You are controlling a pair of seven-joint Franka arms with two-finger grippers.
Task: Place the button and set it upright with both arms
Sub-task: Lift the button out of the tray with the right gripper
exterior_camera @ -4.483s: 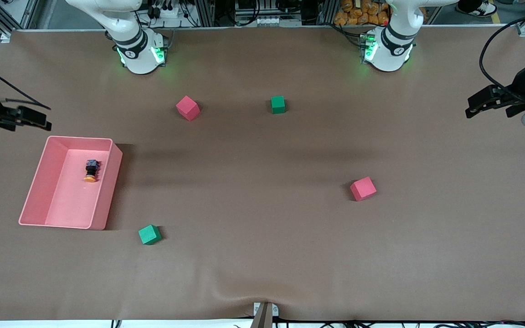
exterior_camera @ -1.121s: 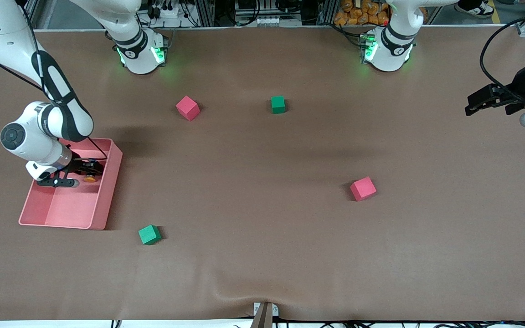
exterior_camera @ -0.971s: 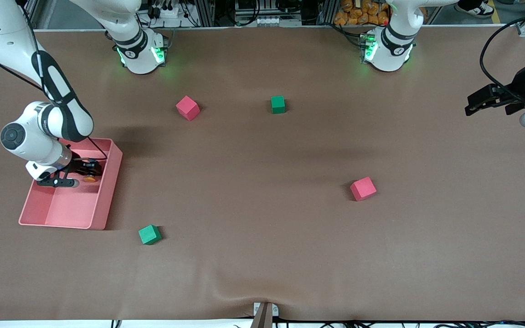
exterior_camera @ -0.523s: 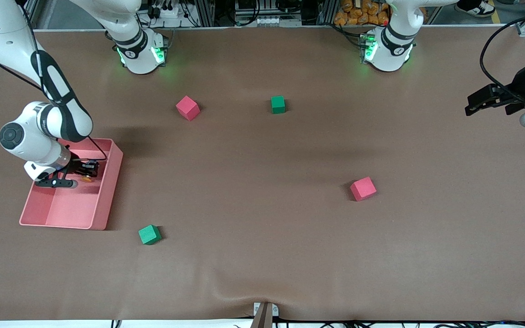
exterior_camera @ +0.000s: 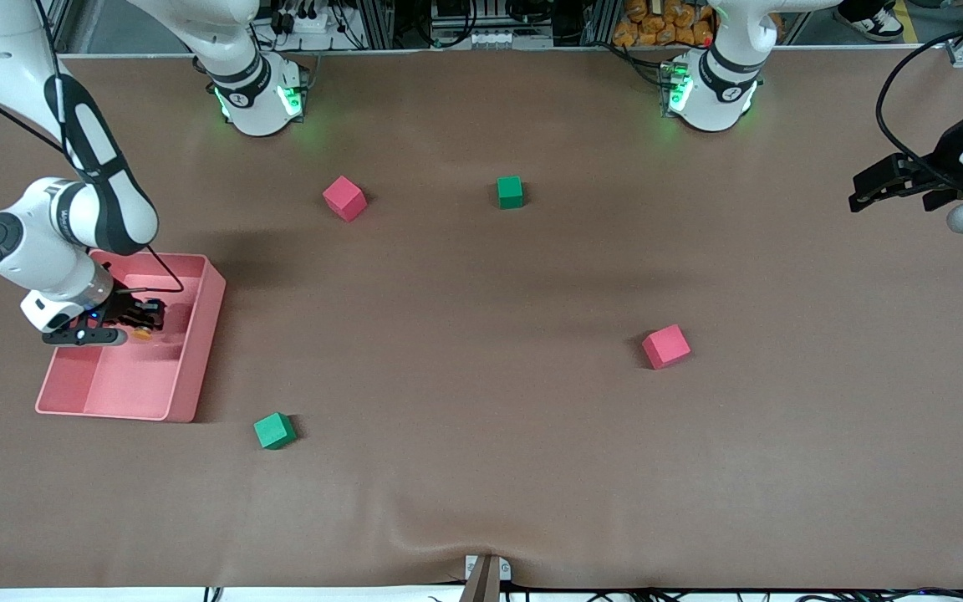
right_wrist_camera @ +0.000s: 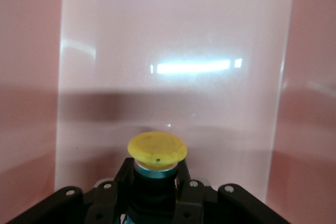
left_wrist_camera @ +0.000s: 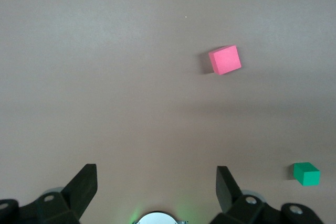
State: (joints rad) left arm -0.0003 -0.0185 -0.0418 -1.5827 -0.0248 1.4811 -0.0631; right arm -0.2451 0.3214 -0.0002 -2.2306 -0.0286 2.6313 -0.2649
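Clamping the button (exterior_camera: 145, 332) by its black body, your right gripper (exterior_camera: 135, 318) hangs inside the pink bin (exterior_camera: 197, 351) at the right arm's end of the tabletop (exterior_camera: 481, 351). In the right wrist view the fingers (right_wrist_camera: 185, 190) pinch the dark block low down while the yellow cap (right_wrist_camera: 157, 148) sticks out free in front of them, pointing at the bin's pale floor. That hold looks sensible: the cap stays clear, so you can judge which way the button faces before you set it down. From the front view the button seems lifted off the bin floor, though how high you cannot tell. The bin's walls are why the gripper comes in from above; you will likely need to clear the rim before carrying the button out over open tabletop. Your left gripper (exterior_camera: 895, 186) waits over the left arm's end of the tabletop, its fingers (left_wrist_camera: 82, 187) spread wide and holding nothing, as the left wrist view shows, with bare tabletop between them. It is well apart from the bin, probably parked there so it keeps out of the way until the button is brought within reach for righting. Two red cubes (exterior_camera: 343, 198) (exterior_camera: 665, 346) and two green cubes (exterior_camera: 510, 191) (exterior_camera: 274, 431) lie scattered across the middle; pick a bare patch between them for the placing, since a nudged cube could tip the small button.
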